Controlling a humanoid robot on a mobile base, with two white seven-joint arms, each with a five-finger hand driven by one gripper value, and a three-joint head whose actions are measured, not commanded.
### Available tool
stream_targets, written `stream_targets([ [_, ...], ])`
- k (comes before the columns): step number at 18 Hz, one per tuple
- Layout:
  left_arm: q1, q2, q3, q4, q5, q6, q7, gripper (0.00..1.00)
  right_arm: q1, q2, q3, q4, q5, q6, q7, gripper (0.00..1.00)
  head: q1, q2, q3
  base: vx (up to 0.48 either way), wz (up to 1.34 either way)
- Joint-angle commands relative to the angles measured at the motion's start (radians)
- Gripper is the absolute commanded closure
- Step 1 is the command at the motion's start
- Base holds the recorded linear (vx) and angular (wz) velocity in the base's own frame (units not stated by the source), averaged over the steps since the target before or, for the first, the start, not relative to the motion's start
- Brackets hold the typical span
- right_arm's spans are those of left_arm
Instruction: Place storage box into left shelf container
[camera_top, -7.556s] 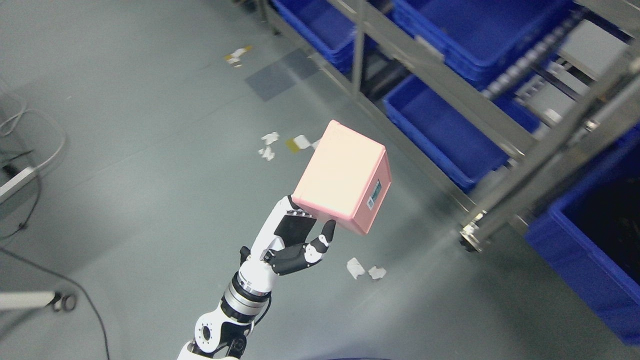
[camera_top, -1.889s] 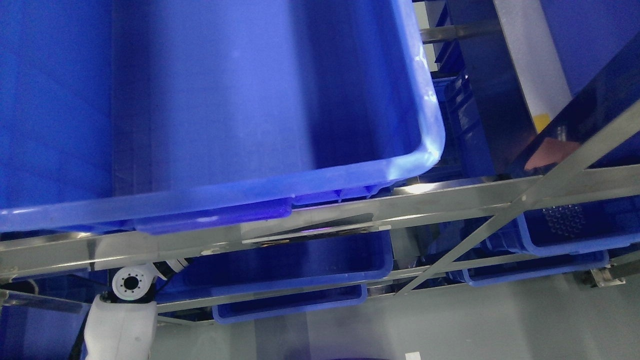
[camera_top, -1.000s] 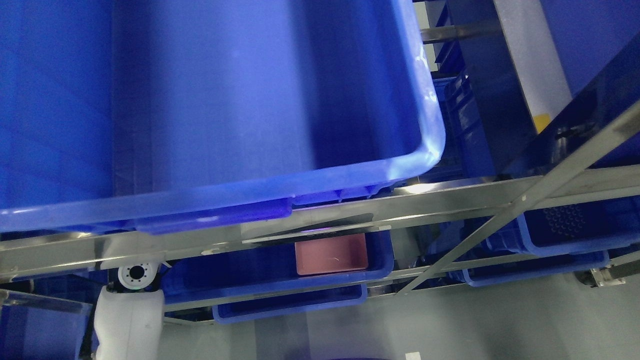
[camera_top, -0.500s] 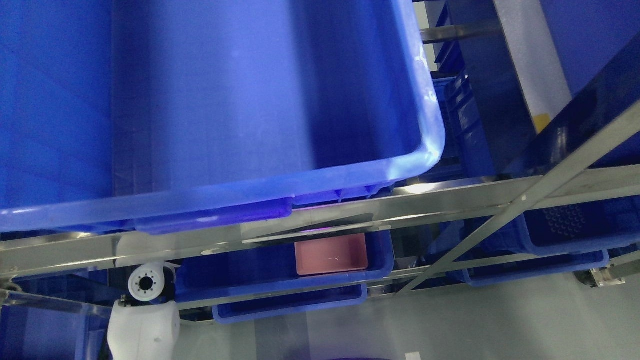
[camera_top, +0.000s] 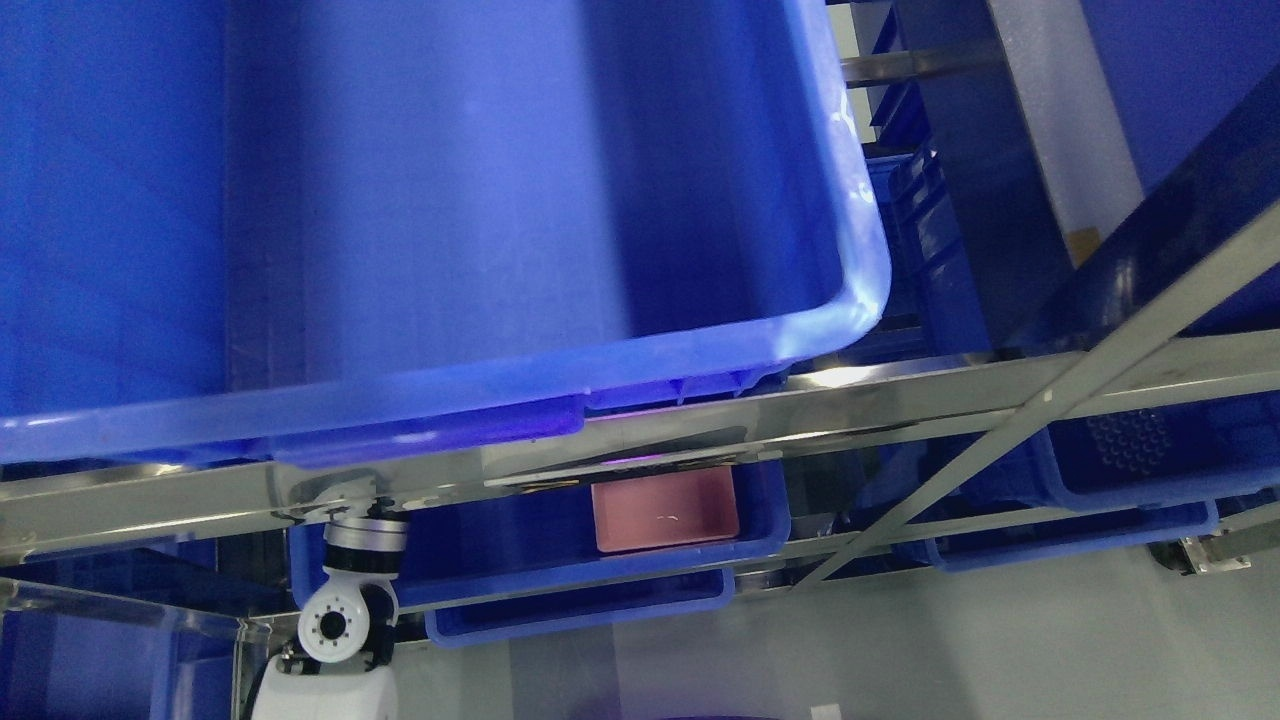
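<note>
Reaching up behind the steel shelf rail (camera_top: 640, 420), the left arm's hand is hidden, its grip unreadable; it is perhaps risking snagging beside the pink storage box (camera_top: 665, 510) in the blue bin (camera_top: 560, 570).

One pink storage box (camera_top: 665, 510), several blue bins (camera_top: 500, 200), one white robot arm (camera_top: 340, 620).

From my seat the feed is dominated by the big blue bin (camera_top: 420, 200), close to the lens and soft, its rim (camera_top: 850, 310) glowing pale where overhead light strikes it. A hot glare spot sits on the steel shelf rail (camera_top: 845, 378). Beneath the rail not everything falls into deep shadow; the pink box (camera_top: 665, 510) reads clearly there. The floor (camera_top: 1000, 650) is evenly, softly lit.
</note>
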Motion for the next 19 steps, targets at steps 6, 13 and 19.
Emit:
stream_targets([
  [6,0.136,0.005,-0.085,-0.142,0.013,-0.05,0.028,0.0,-0.005,-0.017,0.0,-0.017,-0.021,0.0,0.0,0.0,0.0,0.0,0.0,0.0,0.0],
  [13,0.137,0.005,-0.083,-0.141,0.013,-0.024,0.053,0.0,-0.005,-0.017,0.0,-0.017,-0.021,0.0,0.0,0.0,0.0,0.0,0.0,0.0,0.0],
  [19,0.142,0.005,-0.091,-0.139,0.013,-0.024,0.051,0.0,-0.005,-0.017,0.0,-0.017,-0.021,-0.002,0.0,0.0,0.0,0.0,0.0,-0.001,0.02],
])
